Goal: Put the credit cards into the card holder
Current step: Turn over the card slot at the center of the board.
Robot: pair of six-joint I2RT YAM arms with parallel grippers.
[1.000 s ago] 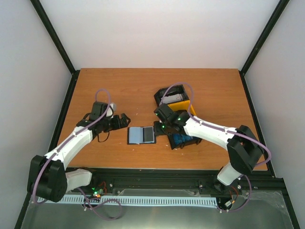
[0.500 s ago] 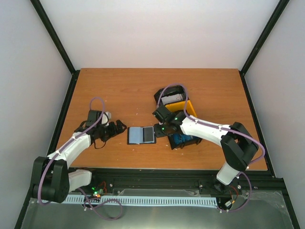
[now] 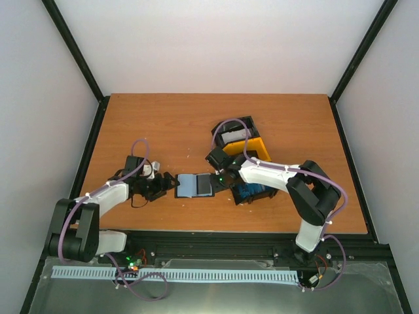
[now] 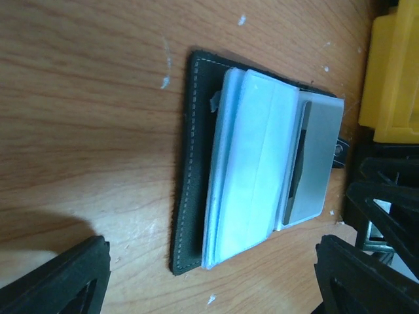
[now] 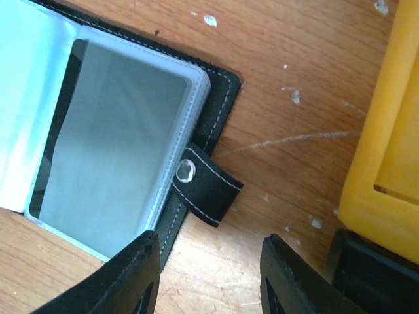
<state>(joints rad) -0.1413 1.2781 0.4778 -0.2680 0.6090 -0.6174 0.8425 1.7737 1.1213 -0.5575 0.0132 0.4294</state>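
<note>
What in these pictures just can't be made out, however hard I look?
Top view: the right arm covers most of the blue cards, so they can't be counted.
Right wrist view: a cloudy sleeve blurs the dark backing behind it.
Both wrist views: the tray is cut off by the right edge.

light: bright, even | glare: washed-out sleeves of card holder [image 4: 255, 170] | shadow: soft, on table [image 4: 78, 98] | wrist views slightly blurred
</note>
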